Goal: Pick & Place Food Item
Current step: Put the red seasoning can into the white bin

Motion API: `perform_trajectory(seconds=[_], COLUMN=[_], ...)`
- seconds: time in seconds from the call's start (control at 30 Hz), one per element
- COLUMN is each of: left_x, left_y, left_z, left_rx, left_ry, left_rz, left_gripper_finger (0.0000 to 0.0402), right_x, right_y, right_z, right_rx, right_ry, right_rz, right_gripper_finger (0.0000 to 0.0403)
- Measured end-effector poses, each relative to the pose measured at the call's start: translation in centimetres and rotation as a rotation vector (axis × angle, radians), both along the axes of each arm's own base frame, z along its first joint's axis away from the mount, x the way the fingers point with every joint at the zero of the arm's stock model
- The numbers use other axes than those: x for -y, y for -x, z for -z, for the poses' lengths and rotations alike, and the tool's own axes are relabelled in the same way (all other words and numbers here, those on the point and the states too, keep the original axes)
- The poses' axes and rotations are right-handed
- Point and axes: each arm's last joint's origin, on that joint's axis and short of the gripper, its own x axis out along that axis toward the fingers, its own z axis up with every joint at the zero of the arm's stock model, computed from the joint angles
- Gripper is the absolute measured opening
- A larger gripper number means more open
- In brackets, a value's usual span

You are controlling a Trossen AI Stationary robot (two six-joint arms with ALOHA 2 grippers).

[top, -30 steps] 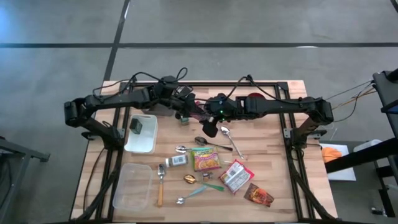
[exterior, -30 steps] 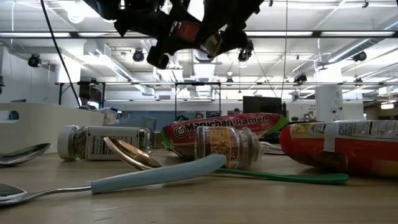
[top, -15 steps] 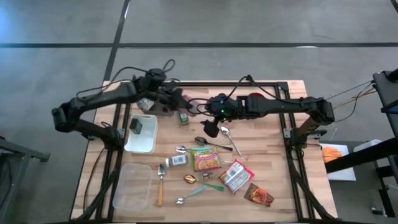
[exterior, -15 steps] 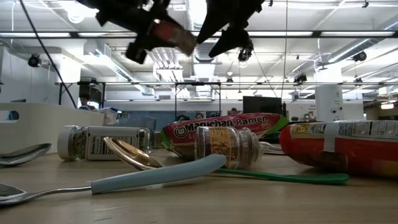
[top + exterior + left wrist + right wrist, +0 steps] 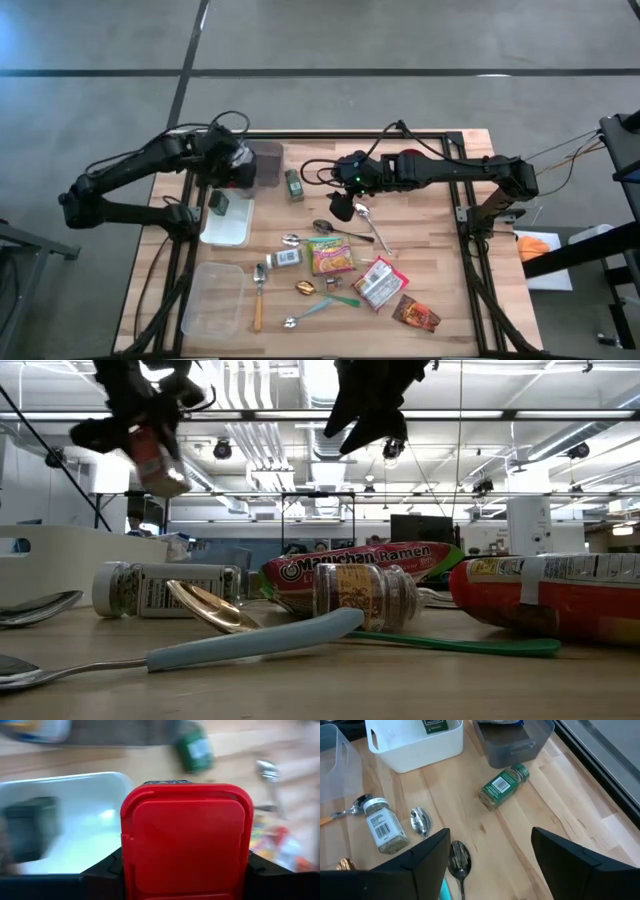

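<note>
My left gripper (image 5: 240, 168) hangs over the far end of the white bin (image 5: 232, 232), shut on a red-lidded container (image 5: 186, 835). The low view shows this container (image 5: 157, 458) high in the air. A dark packet (image 5: 218, 203) lies in the bin. My right gripper (image 5: 340, 207) hovers open over the table's middle; nothing sits between its fingers (image 5: 422, 862). Below it lie a green-labelled spice jar (image 5: 503, 786) on its side and a spoon (image 5: 458, 857). My left gripper pinches the container between its two fingers, one on each side wall just under the red lid (image 5: 186, 870). The fingers slant steeply down and run along the container, with its lid toward the wrist. It hangs clear of the table, tilted, base down (image 5: 170, 480).
A grey bin (image 5: 268, 165) stands at the far edge beside the white one, and a clear tub (image 5: 214, 298) at the near left. A ramen packet (image 5: 330, 256), snack packets (image 5: 380, 283), a white-labelled spice jar (image 5: 284, 258) and several spoons crowd the table's middle and near side.
My left gripper has drawn away from my right gripper toward the table's left edge, carrying the red-lidded container. It has tipped from nearly level to steeply downward, so the container now hangs base down. My right arm has kept its place.
</note>
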Motion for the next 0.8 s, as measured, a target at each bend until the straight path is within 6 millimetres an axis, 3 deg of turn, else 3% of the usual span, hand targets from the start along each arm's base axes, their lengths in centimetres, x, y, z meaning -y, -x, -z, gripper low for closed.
perform_trajectory(seconds=[0.27, 0.57, 0.8], left_x=[0.6, 1.1, 0.8], left_y=[1.1, -0.1, -0.8], left_z=[1.5, 3.9, 4.4], left_rx=[-0.292, -0.417, -0.427], left_ry=[-0.027, -0.033, -0.064], left_rz=[-0.010, -0.005, -0.034], left_gripper_finger=[0.0194, 0.0194, 0.0194], right_x=[0.0, 0.0, 0.0], right_y=[0.0, 0.0, 0.0], right_z=[0.0, 0.1, 0.1], right_rx=[-0.001, 0.002, -0.006], right_ry=[0.001, -0.012, -0.013], right_rz=[0.001, 0.015, 0.015], right_gripper_finger=[0.0233, 0.0223, 0.0223])
